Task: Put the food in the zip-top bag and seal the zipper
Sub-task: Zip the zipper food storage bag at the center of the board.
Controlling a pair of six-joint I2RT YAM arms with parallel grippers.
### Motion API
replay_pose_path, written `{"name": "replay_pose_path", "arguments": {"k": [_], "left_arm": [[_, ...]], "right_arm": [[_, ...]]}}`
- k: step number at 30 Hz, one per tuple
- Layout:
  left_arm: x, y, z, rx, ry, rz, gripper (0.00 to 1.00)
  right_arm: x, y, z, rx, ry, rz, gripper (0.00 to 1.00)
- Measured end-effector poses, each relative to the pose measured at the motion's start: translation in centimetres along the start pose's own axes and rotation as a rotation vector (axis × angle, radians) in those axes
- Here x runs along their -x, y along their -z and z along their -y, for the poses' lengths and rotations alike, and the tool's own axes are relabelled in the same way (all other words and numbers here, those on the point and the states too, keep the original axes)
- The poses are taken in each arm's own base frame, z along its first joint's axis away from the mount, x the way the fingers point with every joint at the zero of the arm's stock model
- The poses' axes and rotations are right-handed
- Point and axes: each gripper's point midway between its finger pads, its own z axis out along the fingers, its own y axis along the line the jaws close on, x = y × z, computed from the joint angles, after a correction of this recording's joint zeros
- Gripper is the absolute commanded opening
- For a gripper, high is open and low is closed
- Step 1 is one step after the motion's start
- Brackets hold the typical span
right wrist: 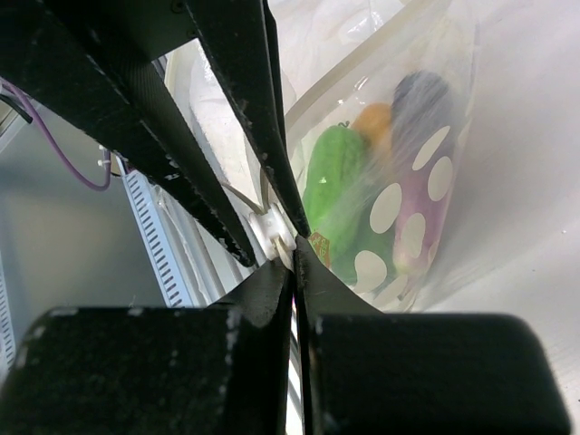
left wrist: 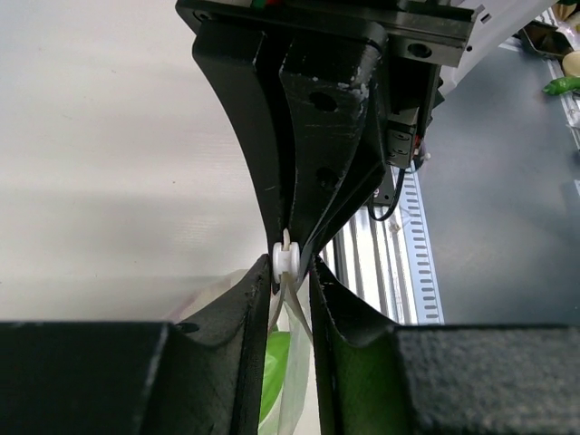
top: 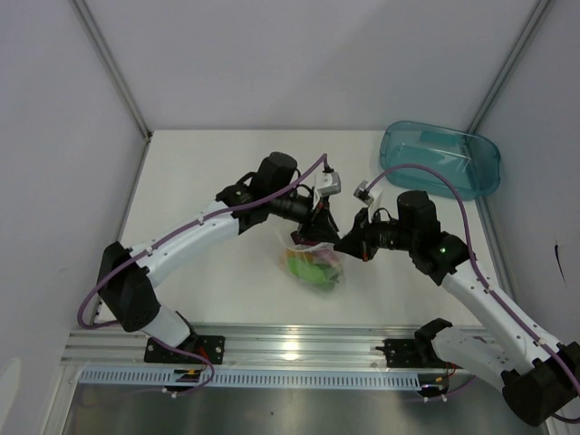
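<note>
The zip-top bag (top: pixel 313 265) lies at the table's middle with the food inside: a light-green piece (right wrist: pixel 333 181), an orange fruit (right wrist: pixel 375 122) and the purple eggplant (right wrist: pixel 419 98) show through the dotted plastic. Both grippers meet at the bag's top edge. My left gripper (left wrist: pixel 292 267) has its jaws close together around the zipper's white slider (left wrist: pixel 286 260), with the bag's edge running back between its fingers. My right gripper (right wrist: pixel 295 263) is shut on the bag's edge right beside that slider (right wrist: pixel 272 237). The zipper strip (right wrist: pixel 335 77) curves away past the food.
A teal plastic tray (top: pixel 439 159) stands at the back right of the table. The slotted aluminium rail (top: pixel 290 349) with both arm bases runs along the near edge. Grey walls close in the table on three sides.
</note>
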Motion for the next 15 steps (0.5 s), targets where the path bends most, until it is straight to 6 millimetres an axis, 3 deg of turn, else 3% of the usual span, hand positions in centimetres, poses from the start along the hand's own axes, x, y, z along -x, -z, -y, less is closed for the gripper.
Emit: {"name": "replay_pose_path", "arguments": {"k": [5, 8, 15], "left_arm": [[-0.16, -0.17, -0.14, -0.001, 0.018, -0.005, 0.16], [-0.16, -0.18, -0.15, 0.001, 0.025, -0.006, 0.01], [-0.16, -0.14, -0.71, 0.04, 0.048, -0.009, 0.01]], "right_arm": [[-0.03, 0.02, -0.01, -0.001, -0.001, -0.001, 0.0], [-0.04, 0.0, -0.02, -0.002, 0.0, -0.001, 0.0], [0.09, 0.11, 0.35, -0.031, 0.002, 0.007, 0.0]]}}
